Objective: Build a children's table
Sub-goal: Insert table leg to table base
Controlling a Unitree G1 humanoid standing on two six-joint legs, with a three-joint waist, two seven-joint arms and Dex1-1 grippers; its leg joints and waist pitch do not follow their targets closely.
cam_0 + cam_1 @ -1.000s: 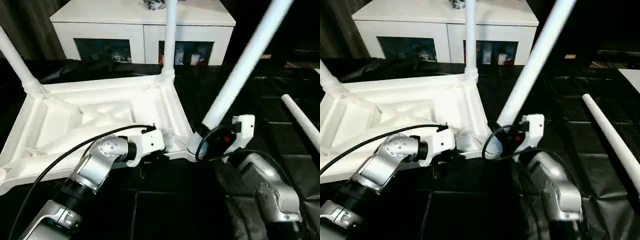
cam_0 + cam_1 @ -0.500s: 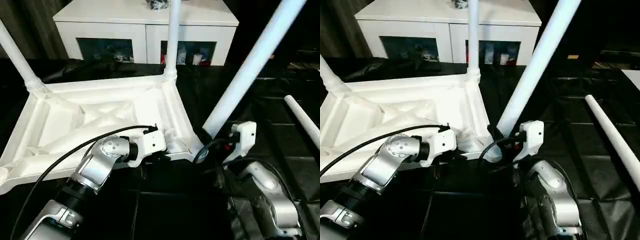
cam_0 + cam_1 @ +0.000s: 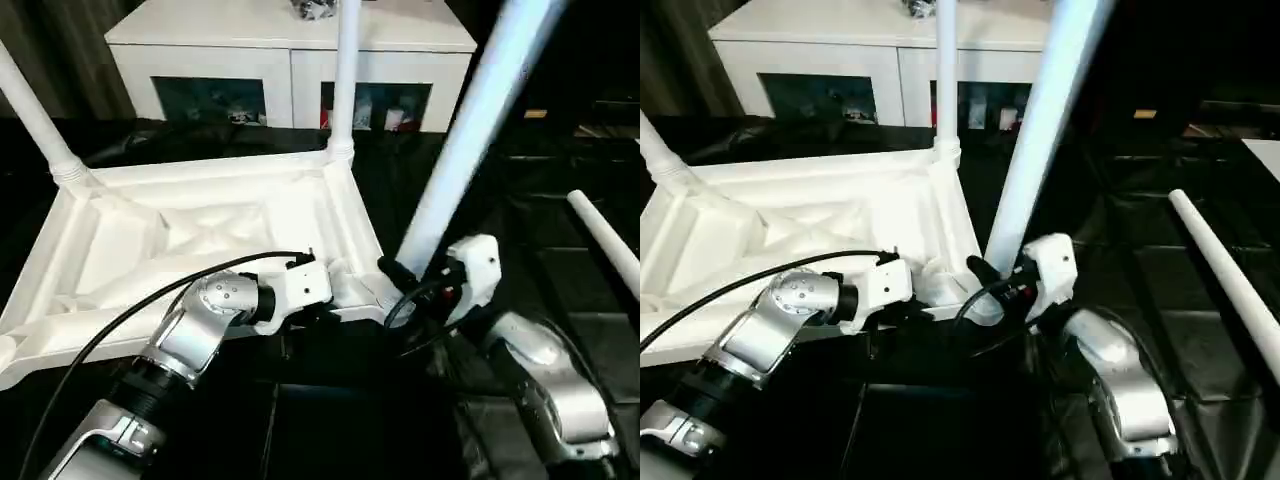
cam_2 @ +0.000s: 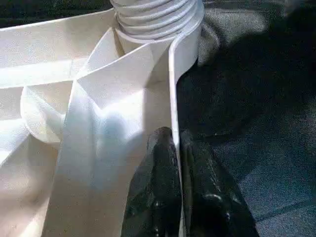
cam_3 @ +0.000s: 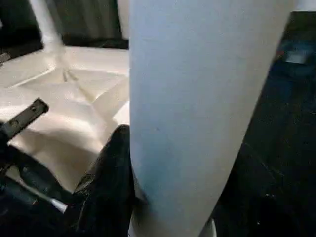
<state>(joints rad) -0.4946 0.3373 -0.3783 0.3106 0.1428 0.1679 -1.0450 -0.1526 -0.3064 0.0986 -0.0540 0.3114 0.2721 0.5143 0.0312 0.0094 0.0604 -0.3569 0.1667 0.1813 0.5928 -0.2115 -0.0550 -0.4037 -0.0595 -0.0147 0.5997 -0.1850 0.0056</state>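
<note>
- The tabletop lies underside up on the dark floor, before the cabinet, unchanged.
- The leg at its near corner now leans less steeply than half a second ago; the right gripper stays clamped on it.
- The left wrist view reveals the left gripper pinching the tabletop's rim.
- A spare leg lies rightward.

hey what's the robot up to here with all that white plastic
It is putting together a small table. The tabletop lies upside down with two legs already standing in its far corners. The left gripper pinches the near rim, steadying it, while the right gripper holds a third leg at the near right corner socket. A fourth leg lies off to the right.
</note>
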